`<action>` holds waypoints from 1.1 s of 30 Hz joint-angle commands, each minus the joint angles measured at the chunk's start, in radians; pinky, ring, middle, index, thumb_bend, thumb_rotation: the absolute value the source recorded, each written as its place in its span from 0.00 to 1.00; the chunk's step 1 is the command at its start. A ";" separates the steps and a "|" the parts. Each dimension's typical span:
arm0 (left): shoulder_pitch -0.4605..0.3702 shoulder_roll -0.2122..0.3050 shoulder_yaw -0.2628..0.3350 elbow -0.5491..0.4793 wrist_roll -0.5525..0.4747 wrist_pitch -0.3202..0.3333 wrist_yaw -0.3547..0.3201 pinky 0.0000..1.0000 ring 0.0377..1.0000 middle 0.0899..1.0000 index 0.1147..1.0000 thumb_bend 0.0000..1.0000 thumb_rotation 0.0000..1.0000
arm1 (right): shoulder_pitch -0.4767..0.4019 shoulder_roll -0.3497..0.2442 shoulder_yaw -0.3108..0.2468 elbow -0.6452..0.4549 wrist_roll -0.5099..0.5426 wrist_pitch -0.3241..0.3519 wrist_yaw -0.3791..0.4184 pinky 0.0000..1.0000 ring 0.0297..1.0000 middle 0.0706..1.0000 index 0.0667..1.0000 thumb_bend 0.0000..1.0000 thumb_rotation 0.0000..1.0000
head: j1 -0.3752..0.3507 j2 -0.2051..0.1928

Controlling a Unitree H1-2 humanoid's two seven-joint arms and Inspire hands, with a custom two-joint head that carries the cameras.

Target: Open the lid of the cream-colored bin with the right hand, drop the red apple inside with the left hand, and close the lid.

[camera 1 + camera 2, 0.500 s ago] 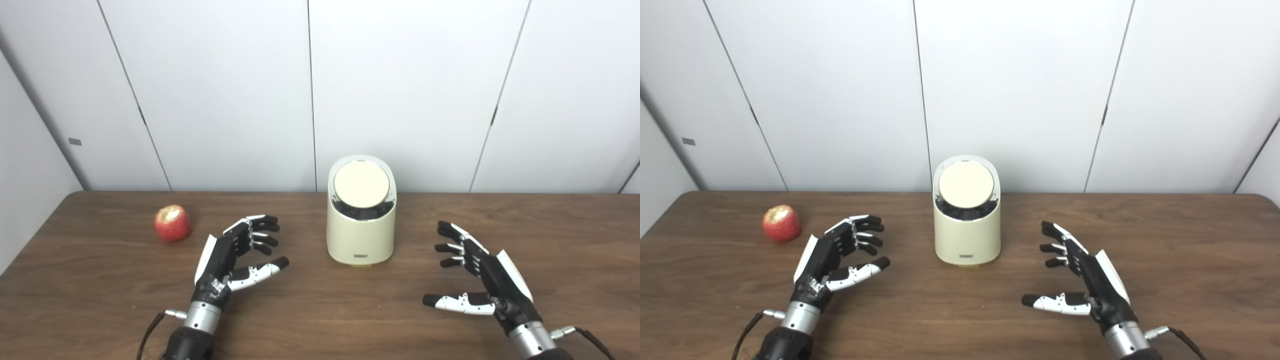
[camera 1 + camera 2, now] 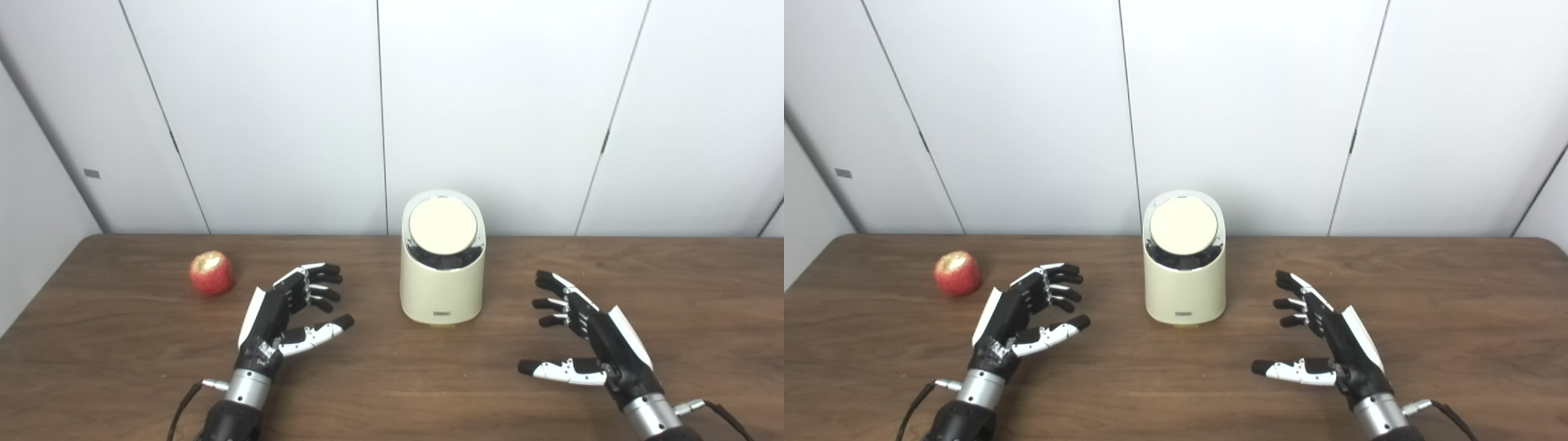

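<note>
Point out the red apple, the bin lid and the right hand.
red apple [image 2: 211, 274], left eye view, front skin.
bin lid [image 2: 443, 226], left eye view, disc centre.
right hand [image 2: 1332, 340], right eye view, palm.

Both views look from the robot's head, above the near edge of the brown table [image 2: 392, 392], angled forward and down toward the white panelled wall [image 2: 490, 110] behind it. The two cameras sit side by side, so they share nearly the whole scene. The cream-colored bin [image 2: 442, 278] sits a little right of centre in the left eye view and at about centre in the right eye view. The right eye view takes in the table's far right corner; the left eye view shows more of the side wall [image 2: 30, 202] at left. Both arms enter from the bottom edge, close to the cameras.
</note>
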 commanded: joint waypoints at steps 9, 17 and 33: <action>-0.006 -0.005 -0.001 0.004 0.000 -0.022 0.008 0.52 0.57 0.66 0.68 0.70 0.02 | -0.099 -0.005 -0.005 -0.038 0.014 -0.008 -0.007 0.73 0.82 0.88 0.89 0.71 0.16 | -0.001 -0.002; -0.005 -0.003 0.000 -0.012 0.008 0.003 0.014 0.52 0.58 0.66 0.67 0.69 0.00 | -0.228 -0.005 0.000 -0.024 -0.056 0.026 -0.023 0.71 0.81 0.86 0.88 0.75 0.30 | -0.002 -0.006; -0.005 0.001 0.001 -0.006 0.003 0.001 0.010 0.52 0.57 0.65 0.67 0.69 0.02 | -0.462 -0.008 0.043 -0.062 -0.141 0.306 0.016 0.67 0.84 0.88 0.95 0.75 0.42 | -0.007 -0.007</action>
